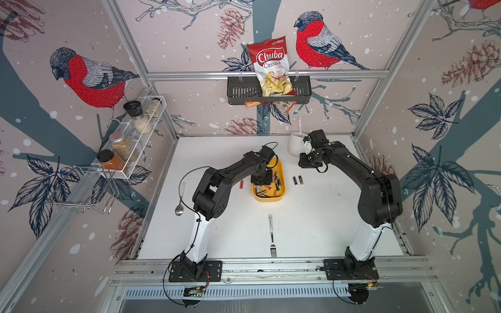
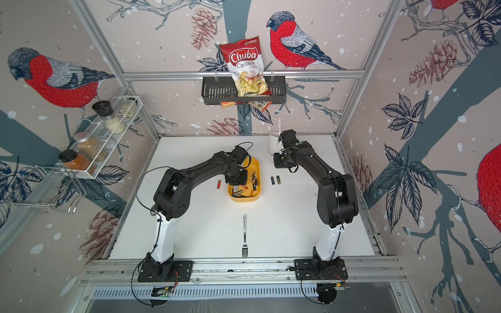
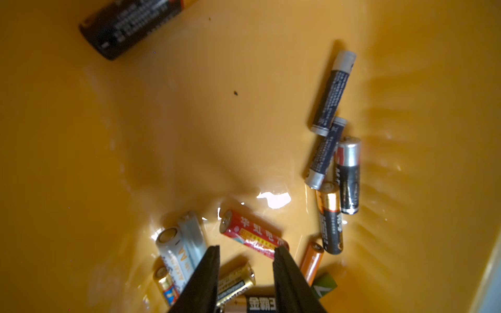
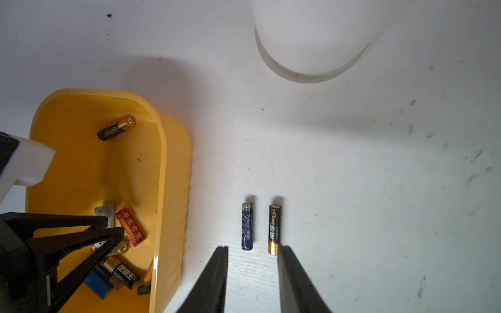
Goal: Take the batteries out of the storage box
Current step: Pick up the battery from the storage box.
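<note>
The yellow storage box (image 1: 282, 173) (image 2: 258, 173) sits mid-table with several batteries (image 3: 329, 92) loose inside it. My left gripper (image 3: 246, 252) is down inside the box and open. Its fingers stand on either side of a gold-and-black battery (image 3: 237, 277) without closing on it, and a red battery (image 3: 252, 235) lies just beyond the tips. My right gripper (image 4: 253, 250) hovers open and empty over the table, right of the box. A blue battery (image 4: 247, 227) and a black-and-gold battery (image 4: 274, 229) lie side by side just past its tips. A red-orange battery (image 1: 241, 184) lies on the table left of the box.
A white cup (image 1: 295, 143) stands at the back, close to the right wrist. A fork (image 1: 272, 235) lies in front of the box and a spoon (image 1: 180, 206) by the left arm. A black wall basket (image 1: 238, 92) holds a chips bag, and a spice rack (image 1: 130, 138) hangs on the left wall.
</note>
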Tool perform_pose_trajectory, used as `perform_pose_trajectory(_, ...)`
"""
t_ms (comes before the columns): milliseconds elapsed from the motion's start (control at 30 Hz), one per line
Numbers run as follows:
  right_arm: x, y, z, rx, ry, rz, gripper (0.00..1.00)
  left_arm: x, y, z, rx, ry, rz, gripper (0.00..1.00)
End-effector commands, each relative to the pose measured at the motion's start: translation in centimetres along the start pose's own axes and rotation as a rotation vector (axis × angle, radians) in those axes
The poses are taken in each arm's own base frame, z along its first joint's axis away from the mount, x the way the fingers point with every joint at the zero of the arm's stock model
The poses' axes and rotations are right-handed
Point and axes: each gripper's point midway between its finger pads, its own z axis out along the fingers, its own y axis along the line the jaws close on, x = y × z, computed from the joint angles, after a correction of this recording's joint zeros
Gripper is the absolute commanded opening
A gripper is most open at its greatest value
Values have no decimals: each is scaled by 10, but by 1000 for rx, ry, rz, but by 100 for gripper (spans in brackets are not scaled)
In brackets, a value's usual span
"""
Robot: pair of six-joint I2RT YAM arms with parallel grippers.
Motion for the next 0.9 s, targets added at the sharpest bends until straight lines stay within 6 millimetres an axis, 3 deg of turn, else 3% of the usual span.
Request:
perform_pose_trajectory(0,-5,2,-2,-13,-19,-1,37,1,-2,1,0,7,4,39)
perform_pose_trajectory(400,-3,1,-2,-11,-14,-1,37,1,0,14,-18,28,17,39)
perform_pose_trajectory(867,-2,0,-1,-7,-9,2,38,0,0,18,-30,39,36,29)
